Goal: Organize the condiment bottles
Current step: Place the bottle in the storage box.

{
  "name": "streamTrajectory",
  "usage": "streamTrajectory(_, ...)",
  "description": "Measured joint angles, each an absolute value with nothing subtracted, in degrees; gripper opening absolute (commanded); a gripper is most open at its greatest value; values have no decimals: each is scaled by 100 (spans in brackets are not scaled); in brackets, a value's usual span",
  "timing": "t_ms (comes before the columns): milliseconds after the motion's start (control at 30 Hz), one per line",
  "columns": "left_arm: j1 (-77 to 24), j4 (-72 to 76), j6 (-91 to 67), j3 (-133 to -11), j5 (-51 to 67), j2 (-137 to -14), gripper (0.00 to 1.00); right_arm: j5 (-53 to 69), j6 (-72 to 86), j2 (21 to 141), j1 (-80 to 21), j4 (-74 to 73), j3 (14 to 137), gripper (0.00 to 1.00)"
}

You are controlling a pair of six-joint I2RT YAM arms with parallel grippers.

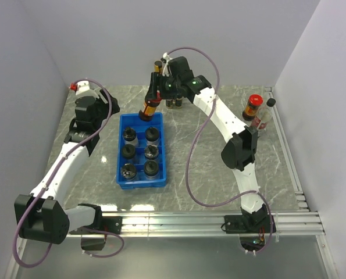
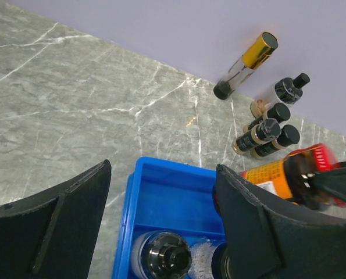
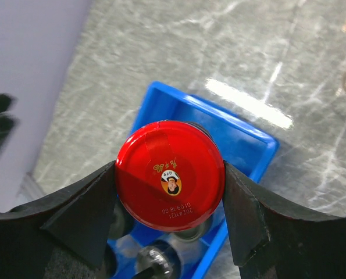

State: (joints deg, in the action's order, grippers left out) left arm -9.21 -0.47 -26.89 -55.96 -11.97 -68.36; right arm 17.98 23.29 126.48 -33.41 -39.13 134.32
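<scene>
My right gripper [image 3: 170, 180] is shut on the red cap [image 3: 170, 174] of a bottle with an orange label [image 1: 149, 109]. That bottle hangs tilted over the far end of the blue tray [image 1: 119, 152], above its two far compartments, which hold nothing. Several black-capped jars [image 1: 129, 135] stand in the tray's other compartments. My left gripper [image 2: 161, 171] is open with nothing between its fingers, just left of the tray's far corner [image 2: 139, 165]. From there I see the held bottle [image 2: 274, 174] to the right. More condiment bottles [image 2: 266, 131] stand by the back wall.
A gold-capped bottle [image 2: 245, 58] and a small black-capped one [image 2: 290, 88] stand near the back wall. At the right edge are a red-capped dark bottle [image 1: 254, 107] and a black-capped one [image 1: 270, 103]. Walls close the table on three sides.
</scene>
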Motion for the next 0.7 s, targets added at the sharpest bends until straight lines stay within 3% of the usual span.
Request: streamTrajectory(700,-880,-73,-2687,-5487,-1293,-6678,79,548,1660,13065,-3719,-4165,13091,0)
